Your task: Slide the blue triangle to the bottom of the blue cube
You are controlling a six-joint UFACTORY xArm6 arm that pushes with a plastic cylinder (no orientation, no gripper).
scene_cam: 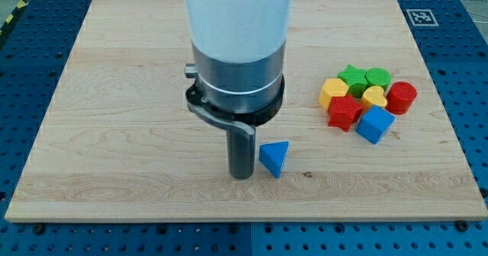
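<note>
Blue triangle [274, 158] lies on the wooden desk [114, 134], just right of my tip [242, 177].
The blue cube [375, 124] sits well apart toward the view's right, at the lower edge of a cluster of red, yellow and green blocks. There is no gripper, only the rod.

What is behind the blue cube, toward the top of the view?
Directly behind the blue cube sit the red star-shaped block and the yellow heart, close against it. Further back are two green blocks and a yellow one. Their lower parts are covered.
</note>
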